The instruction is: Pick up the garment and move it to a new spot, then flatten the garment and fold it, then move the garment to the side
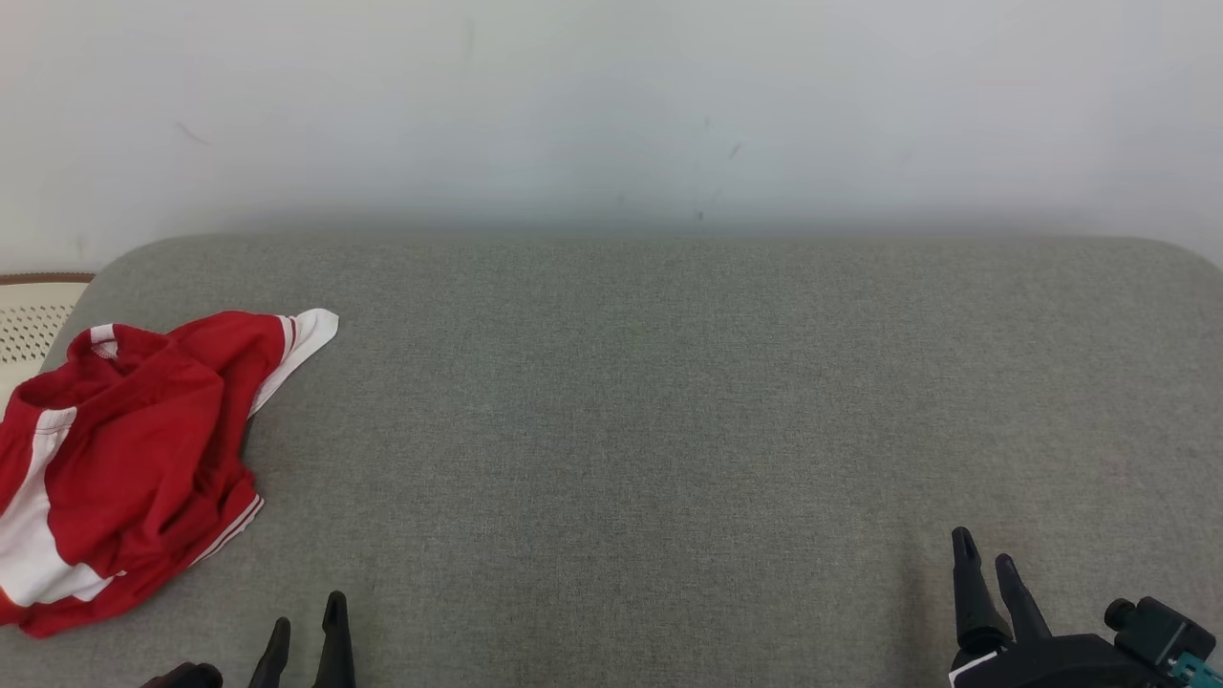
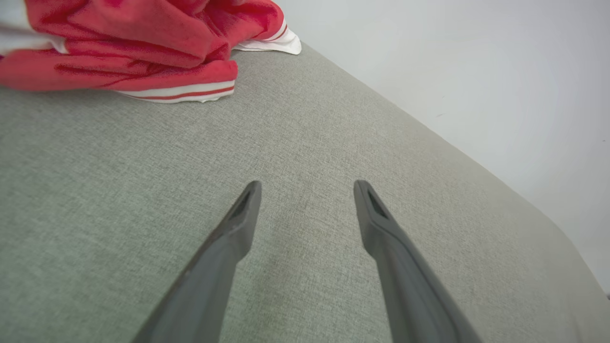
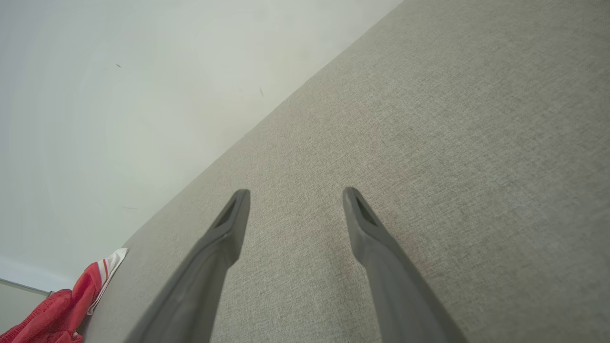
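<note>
The garment (image 1: 134,449) is red with white panels and striped trim, crumpled in a heap at the left edge of the grey fabric surface (image 1: 669,411). In the left wrist view the garment (image 2: 138,43) lies ahead and to the left of my fingers. My left gripper (image 1: 308,626) sits low near the front edge, just right of the heap, open and holding nothing; the left gripper (image 2: 307,188) hovers over bare fabric. My right gripper (image 1: 986,549) is at the lower right, open and empty, far from the cloth. The right gripper (image 3: 295,195) points along the surface, with the garment (image 3: 66,305) small in the corner.
A pale wall (image 1: 611,105) runs behind the surface's far edge. A cream perforated basket (image 1: 33,320) with a brown rim peeks out at the far left, behind the garment. The surface's far corners are rounded.
</note>
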You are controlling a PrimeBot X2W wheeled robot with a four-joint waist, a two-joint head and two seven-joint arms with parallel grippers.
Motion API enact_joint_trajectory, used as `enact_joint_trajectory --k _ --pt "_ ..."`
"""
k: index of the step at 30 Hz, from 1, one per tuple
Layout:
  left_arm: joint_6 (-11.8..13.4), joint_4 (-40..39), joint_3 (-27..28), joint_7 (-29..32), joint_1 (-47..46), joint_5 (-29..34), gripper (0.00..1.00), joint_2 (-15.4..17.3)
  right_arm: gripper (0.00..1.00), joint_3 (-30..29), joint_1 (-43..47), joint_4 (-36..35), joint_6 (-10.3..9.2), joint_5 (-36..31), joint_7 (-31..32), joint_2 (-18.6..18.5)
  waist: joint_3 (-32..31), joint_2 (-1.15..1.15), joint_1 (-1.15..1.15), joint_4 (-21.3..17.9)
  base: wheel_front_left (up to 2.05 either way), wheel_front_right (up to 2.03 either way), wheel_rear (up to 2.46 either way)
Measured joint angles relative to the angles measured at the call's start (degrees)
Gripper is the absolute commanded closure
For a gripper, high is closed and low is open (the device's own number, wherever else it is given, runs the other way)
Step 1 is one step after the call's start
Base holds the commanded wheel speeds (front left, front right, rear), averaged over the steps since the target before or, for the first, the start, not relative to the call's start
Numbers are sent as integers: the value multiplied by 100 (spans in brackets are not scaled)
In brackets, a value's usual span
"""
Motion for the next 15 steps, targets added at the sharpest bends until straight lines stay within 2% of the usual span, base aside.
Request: enact_joint_trajectory --k 5,15 --pt "186 -7 -7 -76 -15 323 0 41 0 -8 -2 -3 0 -321 -89 11 11 0 0 -6 0 0 0" --pt "333 -53 -89 -218 -49 868 0 81 0 -320 -4 -25 0 -1005 -241 107 20 0 0 -6 0 0 0"
